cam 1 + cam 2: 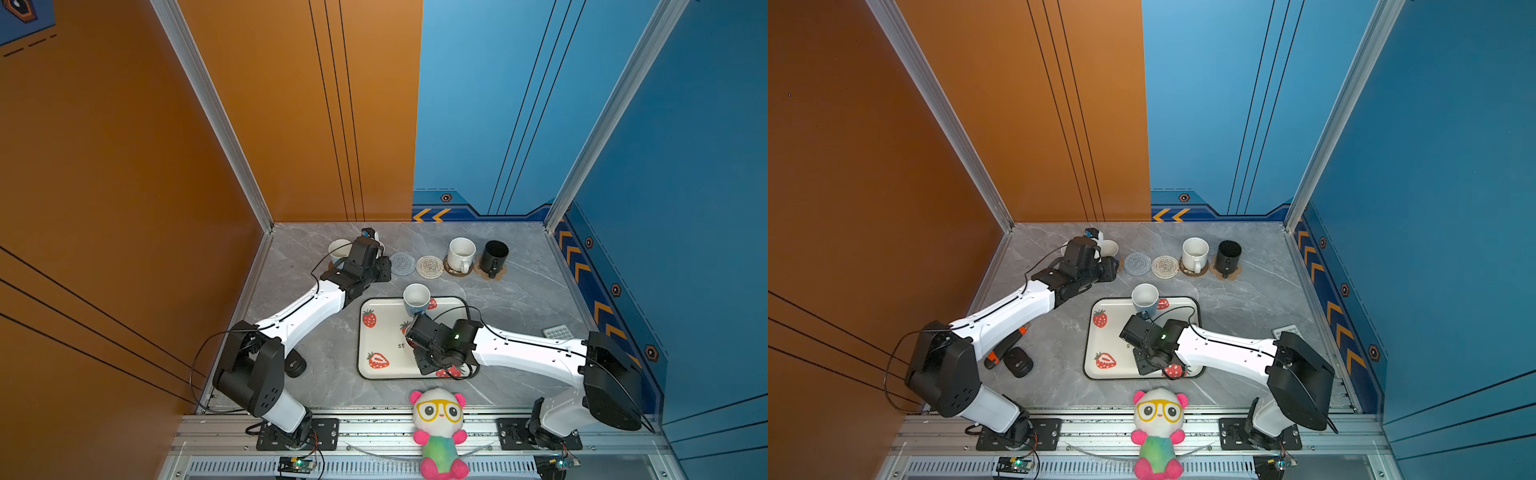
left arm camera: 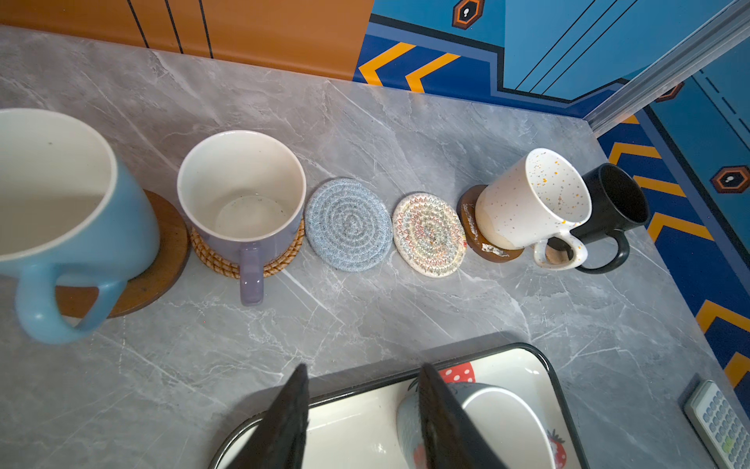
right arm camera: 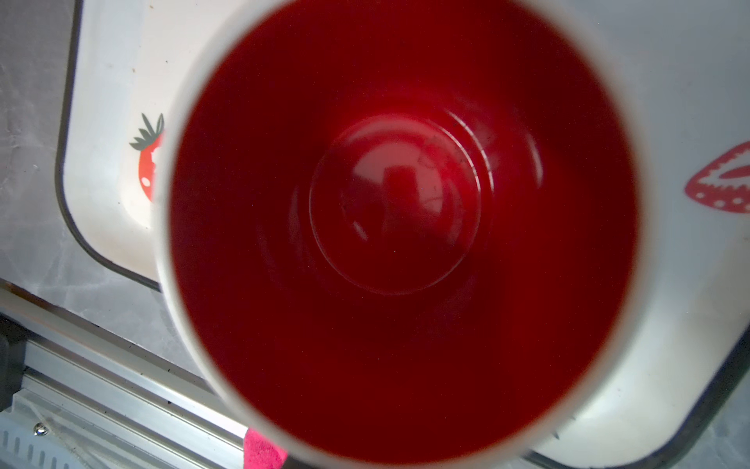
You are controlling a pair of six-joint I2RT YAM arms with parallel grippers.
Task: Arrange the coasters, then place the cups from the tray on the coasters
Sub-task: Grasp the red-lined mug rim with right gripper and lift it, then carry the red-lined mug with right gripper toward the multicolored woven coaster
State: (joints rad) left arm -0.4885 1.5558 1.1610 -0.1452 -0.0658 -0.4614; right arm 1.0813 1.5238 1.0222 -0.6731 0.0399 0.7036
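The right gripper (image 1: 411, 338) is clamping the red-lined mug (image 3: 401, 227) over the tray (image 1: 374, 332), a light blue mug (image 1: 416, 299) behind; the left gripper (image 2: 364, 369) is hanging empty, jaws apart. The left arm (image 1: 307, 311) is half-masking the lavender mug (image 2: 241, 195) in both top views; its wrist view is showing it on the rattan coaster (image 2: 211, 253).

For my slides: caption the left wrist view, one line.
Light blue mug, lavender mug, speckled mug and black mug stand on coasters; grey-blue coaster and beige coaster lie bare.

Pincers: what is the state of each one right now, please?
Left pincer: open, holding nothing.
Right pincer: closed, apparently on the red-inside white cup; the grip itself is hidden.
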